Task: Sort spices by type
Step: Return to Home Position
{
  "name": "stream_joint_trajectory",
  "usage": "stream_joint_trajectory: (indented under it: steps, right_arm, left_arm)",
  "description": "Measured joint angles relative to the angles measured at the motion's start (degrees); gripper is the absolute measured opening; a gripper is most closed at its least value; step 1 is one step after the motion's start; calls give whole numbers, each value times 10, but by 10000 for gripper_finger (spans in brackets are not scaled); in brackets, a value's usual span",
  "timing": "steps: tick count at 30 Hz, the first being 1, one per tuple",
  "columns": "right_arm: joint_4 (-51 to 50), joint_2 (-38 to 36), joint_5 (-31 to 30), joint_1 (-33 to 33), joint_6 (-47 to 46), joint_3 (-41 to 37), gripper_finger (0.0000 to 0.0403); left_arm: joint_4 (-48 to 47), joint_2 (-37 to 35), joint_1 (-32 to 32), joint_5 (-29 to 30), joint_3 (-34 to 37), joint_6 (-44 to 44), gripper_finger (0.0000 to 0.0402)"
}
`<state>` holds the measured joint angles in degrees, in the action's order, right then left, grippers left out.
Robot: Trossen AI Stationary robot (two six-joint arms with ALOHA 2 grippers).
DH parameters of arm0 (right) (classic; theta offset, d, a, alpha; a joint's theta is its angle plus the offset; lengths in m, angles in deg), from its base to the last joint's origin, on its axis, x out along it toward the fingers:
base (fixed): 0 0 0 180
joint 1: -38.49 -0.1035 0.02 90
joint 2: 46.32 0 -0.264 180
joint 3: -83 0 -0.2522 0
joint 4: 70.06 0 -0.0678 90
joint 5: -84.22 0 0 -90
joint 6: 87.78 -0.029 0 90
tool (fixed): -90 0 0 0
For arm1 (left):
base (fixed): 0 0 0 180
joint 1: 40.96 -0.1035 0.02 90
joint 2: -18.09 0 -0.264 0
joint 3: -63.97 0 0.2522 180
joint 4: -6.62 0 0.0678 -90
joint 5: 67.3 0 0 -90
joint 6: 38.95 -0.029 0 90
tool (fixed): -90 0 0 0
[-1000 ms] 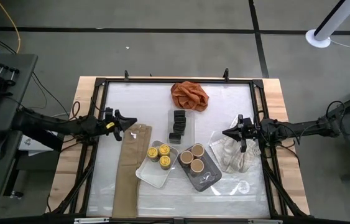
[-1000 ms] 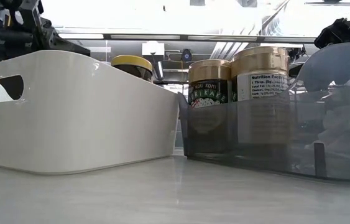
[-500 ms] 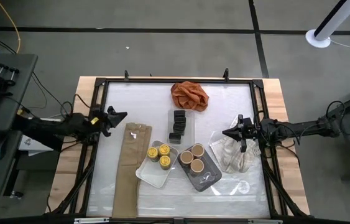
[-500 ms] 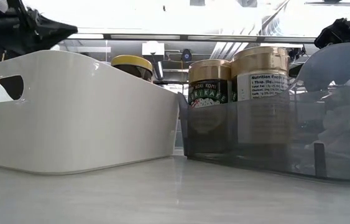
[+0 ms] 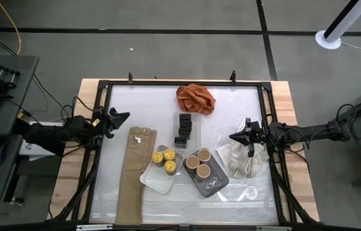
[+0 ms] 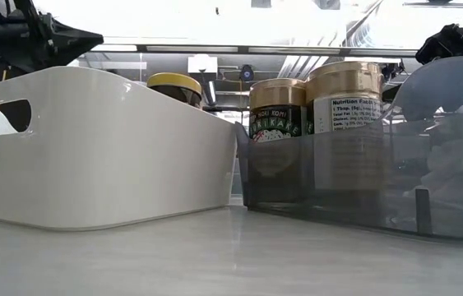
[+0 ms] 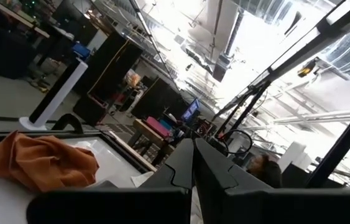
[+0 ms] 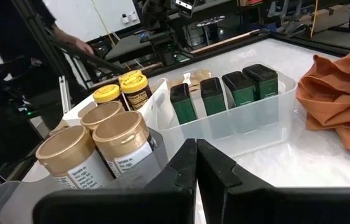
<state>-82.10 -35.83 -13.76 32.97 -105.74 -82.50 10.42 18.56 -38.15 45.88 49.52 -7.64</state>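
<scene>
**Left gripper** [image 5: 117, 117]: fingers pressed together, holding nothing, at the table's left edge. **Right gripper** [image 5: 233, 136]: likewise closed and empty, near the right edge.

By the look of it the sorting is complete and the step in hand is parking. You need only bring both arms home, keeping clear of the trays.

- **Yellow-lidded jars** [image 5: 169, 154] stand in the white tray [image 5: 154, 181].
- **Tan-lidded jars** [image 5: 192, 162] stand in the grey tray [image 5: 213, 185] beside it.
- **Black boxes** [image 5: 183, 128] sit in the clear bin [image 8: 255, 112], near the orange cloth [image 5: 195, 98].

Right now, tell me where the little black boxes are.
In the high view, the black boxes stand in a clear bin near the table's middle, between the orange cloth and the yellow-lidded jars.
</scene>
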Motion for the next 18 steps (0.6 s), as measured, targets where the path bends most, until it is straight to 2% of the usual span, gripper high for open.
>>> stream_joint_trajectory:
  steps: [14,18]
  right_arm:
    - [0,1,0,0,0,0,1]
    - [0,1,0,0,0,0,1]
  left_arm:
    - [-3,0,0,0,0,-6,1]
    - [-34,1,0,0,0,-118,1]
